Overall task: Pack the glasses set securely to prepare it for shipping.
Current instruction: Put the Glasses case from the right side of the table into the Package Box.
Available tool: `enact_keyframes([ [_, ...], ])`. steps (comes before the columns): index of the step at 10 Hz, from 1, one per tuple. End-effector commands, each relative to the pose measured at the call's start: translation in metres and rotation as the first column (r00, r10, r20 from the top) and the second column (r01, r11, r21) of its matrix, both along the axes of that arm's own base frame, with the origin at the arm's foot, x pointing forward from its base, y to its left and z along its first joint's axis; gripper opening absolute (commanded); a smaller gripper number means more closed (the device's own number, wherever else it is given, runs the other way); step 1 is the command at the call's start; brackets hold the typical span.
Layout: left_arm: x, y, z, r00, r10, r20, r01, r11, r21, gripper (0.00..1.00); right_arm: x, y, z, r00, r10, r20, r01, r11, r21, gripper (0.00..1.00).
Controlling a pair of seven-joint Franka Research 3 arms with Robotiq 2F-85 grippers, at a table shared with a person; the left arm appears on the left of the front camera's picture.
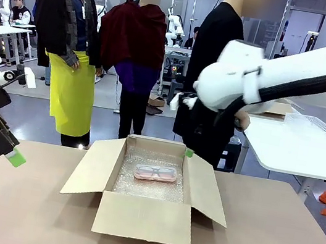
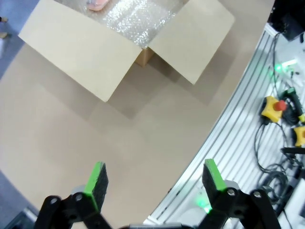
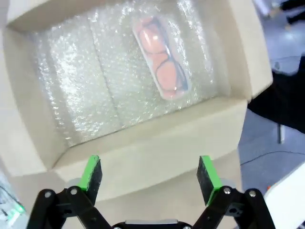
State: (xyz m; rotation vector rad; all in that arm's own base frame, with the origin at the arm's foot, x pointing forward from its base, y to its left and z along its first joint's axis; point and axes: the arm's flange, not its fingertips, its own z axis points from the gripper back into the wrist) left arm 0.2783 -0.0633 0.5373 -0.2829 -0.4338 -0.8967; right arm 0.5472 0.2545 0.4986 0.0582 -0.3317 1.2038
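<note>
Pink case (image 3: pixel 162 59) lies in box (image 3: pixel 157 138) just ahead of our right claw (image 3: pixel 148 172), fingers spread; left claw (image 2: pixel 155 179) spread too.

Box (image 1: pixel 140 218) is wide open, flaps (image 1: pixel 89 169) splayed outward, so plenty of room from above. Pink case (image 1: pixel 156 173) sits mid-box; bubble wrap (image 1: pixel 148 190) around it is bare. Table (image 1: pixel 274 241) either side is open.

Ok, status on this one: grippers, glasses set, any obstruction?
Left gripper open, over table left of the box. Right gripper open, above the box's right edge. Pink case flat on bubble wrap inside, flaps open. Nothing over it.
</note>
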Motion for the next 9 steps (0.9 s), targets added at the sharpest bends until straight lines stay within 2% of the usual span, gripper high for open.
enact_keyframes([
  [1, 0.000, 0.000, 0.001, 1.000, -0.009, 0.002, 0.009, 1.000, -0.014, 1.00, -0.051, -0.079, 0.011, 0.990, -0.143, -0.011, 0.142, 0.974, 0.175, 1.00],
  [4, 0.000, 0.000, 0.001, 1.000, -0.009, 0.002, 0.009, 1.000, -0.014, 1.00, -0.104, -0.169, 0.036, 0.923, -0.385, -0.024, 0.375, 0.880, 0.291, 1.00],
  [6, 0.000, 0.000, 0.001, 1.000, -0.009, 0.002, 0.009, 1.000, -0.014, 1.00, -0.140, -0.211, 0.040, 0.878, -0.476, -0.052, 0.468, 0.829, 0.308, 1.00],
  [9, 0.000, 0.000, 0.001, 1.000, -0.009, 0.002, 0.009, 1.000, -0.014, 1.00, -0.172, -0.253, 0.040, 0.799, -0.596, -0.078, 0.591, 0.753, 0.290, 1.00],
])
